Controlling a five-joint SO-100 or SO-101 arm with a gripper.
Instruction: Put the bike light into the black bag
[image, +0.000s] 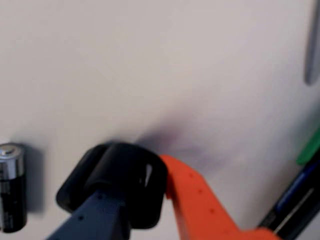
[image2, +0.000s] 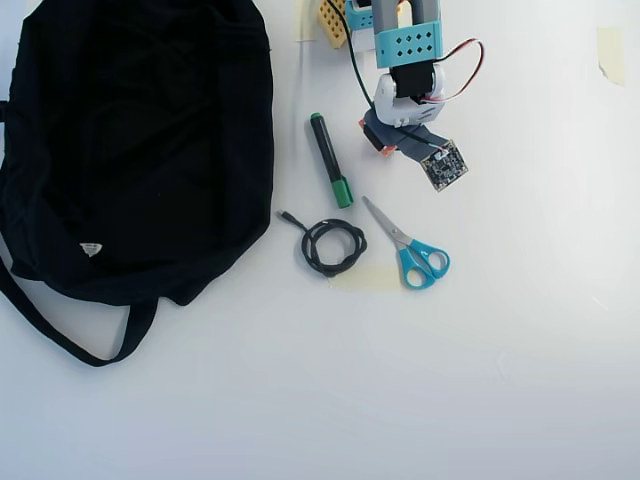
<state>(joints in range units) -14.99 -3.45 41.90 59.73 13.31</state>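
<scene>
**Bike light clamped in the end effector, clear of the bag**

Your end effector (image: 150, 200) is clamped on the bike light (image: 117, 175): in the wrist view the grey finger (image: 97, 217) and the orange finger (image: 200, 205) press it from either side above the white table (image: 175, 65). A black battery (image: 11, 187) with a silver tip stands at the left edge. In the overhead view the black bag (image2: 140, 140) lies well left of the arm, with a green-capped marker (image2: 329, 160), a coiled cable (image2: 332, 246) and blue-handled scissors (image2: 410, 246) between and below.
</scene>
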